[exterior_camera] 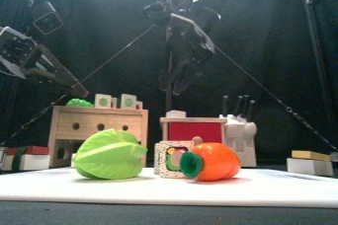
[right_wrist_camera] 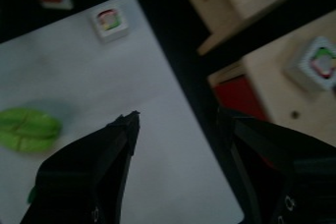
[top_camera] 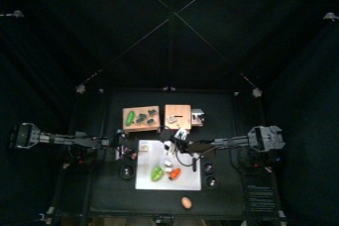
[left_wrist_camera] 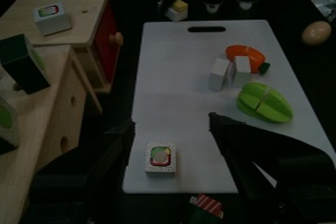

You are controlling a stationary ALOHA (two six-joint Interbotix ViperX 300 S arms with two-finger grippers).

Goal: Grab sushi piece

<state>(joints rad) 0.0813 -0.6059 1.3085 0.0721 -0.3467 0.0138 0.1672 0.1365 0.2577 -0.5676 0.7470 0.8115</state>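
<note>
A robot lab test pen: black curtains enclose a small table of toy food.

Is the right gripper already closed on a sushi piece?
No: the right gripper hangs with its jaws wide apart over the white cutting board, and the sushi piece lies beyond them, untouched.

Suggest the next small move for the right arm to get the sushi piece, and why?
Probably lower the right gripper toward the sushi piece near the white cutting board's edge. Its fingers are spread wide and empty, hanging above the board, with the piece ahead of them. The left gripper hovers by another piece.
</note>
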